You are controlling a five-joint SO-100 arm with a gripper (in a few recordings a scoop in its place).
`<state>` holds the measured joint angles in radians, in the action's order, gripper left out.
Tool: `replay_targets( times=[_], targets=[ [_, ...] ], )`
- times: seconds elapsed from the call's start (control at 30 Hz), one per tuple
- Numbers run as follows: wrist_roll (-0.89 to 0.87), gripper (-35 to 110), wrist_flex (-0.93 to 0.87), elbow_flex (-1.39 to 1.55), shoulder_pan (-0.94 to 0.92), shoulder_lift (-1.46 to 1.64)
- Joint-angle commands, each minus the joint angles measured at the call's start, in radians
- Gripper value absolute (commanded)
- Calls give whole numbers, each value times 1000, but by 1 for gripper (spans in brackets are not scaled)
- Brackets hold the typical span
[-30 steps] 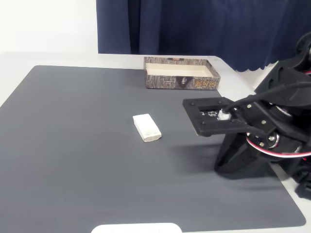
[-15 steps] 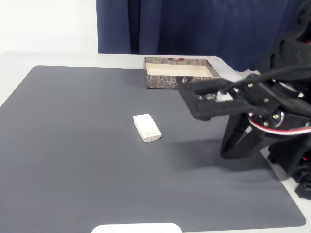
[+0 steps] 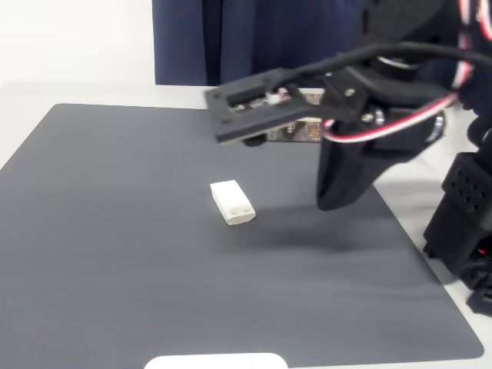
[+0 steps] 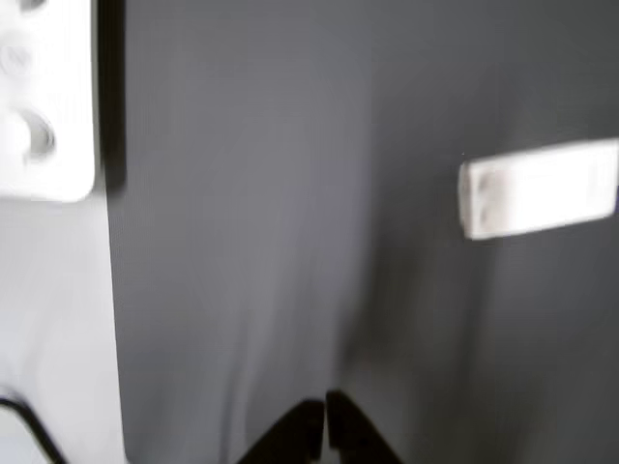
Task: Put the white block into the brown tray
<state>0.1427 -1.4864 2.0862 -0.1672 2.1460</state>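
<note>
The white block point(image 3: 232, 202) lies flat on the dark grey mat, near its middle. In the wrist view the white block point(image 4: 540, 188) sits at the right edge, blurred. My gripper point(image 3: 214, 117) hangs in the air to the right of the block, well clear of the mat. In the wrist view the gripper point(image 4: 324, 418) has its dark tips together at the bottom centre, shut on nothing. The brown tray point(image 3: 300, 132) stands at the mat's far edge, and the arm covers most of it.
The dark grey mat point(image 3: 115, 231) covers most of the pale table. A navy curtain point(image 3: 254, 38) hangs behind. The arm's black base point(image 3: 461, 223) stands at the right. A white object point(image 3: 215, 361) sits at the near edge. A white holed plate point(image 4: 44, 97) lies off the mat.
The arm has lifted and swung left across the mat. Its gripper went from low at the right side to higher up, still right of the block, and now covers the tray.
</note>
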Motion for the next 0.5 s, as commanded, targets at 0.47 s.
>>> replay_targets(
  times=[0.47],
  targets=[
    [23, 0, 44, -296, -229, -347]
  ],
)
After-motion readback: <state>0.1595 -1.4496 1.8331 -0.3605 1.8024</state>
